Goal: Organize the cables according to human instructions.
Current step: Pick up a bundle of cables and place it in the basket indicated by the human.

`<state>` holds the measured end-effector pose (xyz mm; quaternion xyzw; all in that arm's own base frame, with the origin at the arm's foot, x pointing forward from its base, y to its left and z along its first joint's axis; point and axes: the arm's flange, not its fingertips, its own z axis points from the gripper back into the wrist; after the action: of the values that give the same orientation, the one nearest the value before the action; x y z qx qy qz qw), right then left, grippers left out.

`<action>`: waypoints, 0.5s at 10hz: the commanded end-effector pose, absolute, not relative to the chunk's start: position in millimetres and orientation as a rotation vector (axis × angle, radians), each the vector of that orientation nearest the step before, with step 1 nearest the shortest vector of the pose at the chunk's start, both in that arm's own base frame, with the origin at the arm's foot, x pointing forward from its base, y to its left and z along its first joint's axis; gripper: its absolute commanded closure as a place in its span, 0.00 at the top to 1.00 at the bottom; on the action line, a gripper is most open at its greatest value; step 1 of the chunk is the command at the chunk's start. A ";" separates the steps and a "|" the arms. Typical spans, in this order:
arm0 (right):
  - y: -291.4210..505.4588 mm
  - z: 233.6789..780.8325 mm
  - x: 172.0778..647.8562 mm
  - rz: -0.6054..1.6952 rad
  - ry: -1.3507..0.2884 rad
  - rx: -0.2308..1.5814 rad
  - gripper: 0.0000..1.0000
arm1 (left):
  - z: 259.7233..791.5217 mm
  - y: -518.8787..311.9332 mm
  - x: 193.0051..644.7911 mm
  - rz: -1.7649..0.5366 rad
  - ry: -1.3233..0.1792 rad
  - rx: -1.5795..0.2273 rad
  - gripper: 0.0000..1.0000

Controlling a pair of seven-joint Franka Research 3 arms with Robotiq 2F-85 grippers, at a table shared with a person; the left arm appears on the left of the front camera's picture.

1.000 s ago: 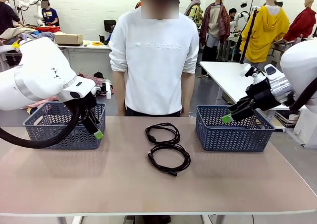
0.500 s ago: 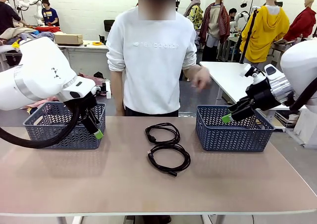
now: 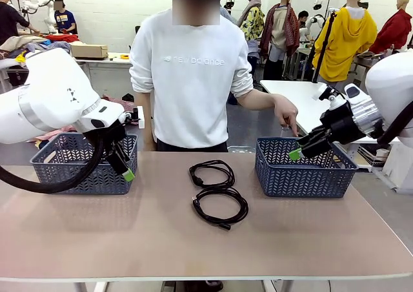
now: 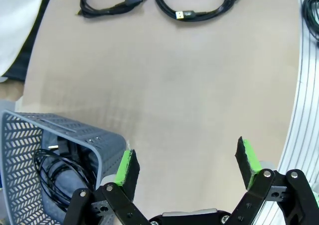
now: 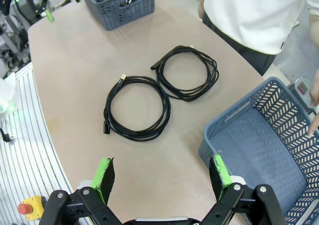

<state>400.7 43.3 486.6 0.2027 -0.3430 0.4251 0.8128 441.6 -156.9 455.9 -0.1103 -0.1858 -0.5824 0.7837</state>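
Pale brown tabletop [image 3: 129, 240]: bare from the coils to the near edge, with open lanes on either side of them. Two dark grey-blue woven-pattern plastic baskets sit toward the far edge, the left basket [image 3: 71, 172] holding coiled black cord [image 4: 55, 172].

Two thin black coiled cables lie mid-table between the baskets, far coil [image 3: 211, 174] just beside near coil [image 3: 220, 207].

Left gripper [image 3: 122, 165] hangs at the left basket's near corner, jaws spread wide and empty, the coils well apart toward the middle. Right gripper [image 3: 300, 148] hangs over the right basket [image 3: 290, 176], also spread and empty.

Person's hand [image 3: 286, 114] points down at that basket's far rim.
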 end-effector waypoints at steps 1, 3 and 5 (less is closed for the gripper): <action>43.3 485.4 404.4 0.925 -0.761 0.450 1.00 | 458.0 -156.8 440.8 -1.257 -0.406 -0.237 1.00; 43.3 485.4 404.4 0.925 -0.761 0.450 1.00 | 458.0 -156.8 440.8 -1.257 -0.406 -0.237 1.00; 43.3 485.4 404.4 0.925 -0.761 0.450 1.00 | 458.0 -156.8 440.8 -1.257 -0.406 -0.237 1.00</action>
<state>400.7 43.3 486.6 0.2027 -0.3429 0.4251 0.8128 441.6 -156.9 455.9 -0.1103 -0.1858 -0.5824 0.7837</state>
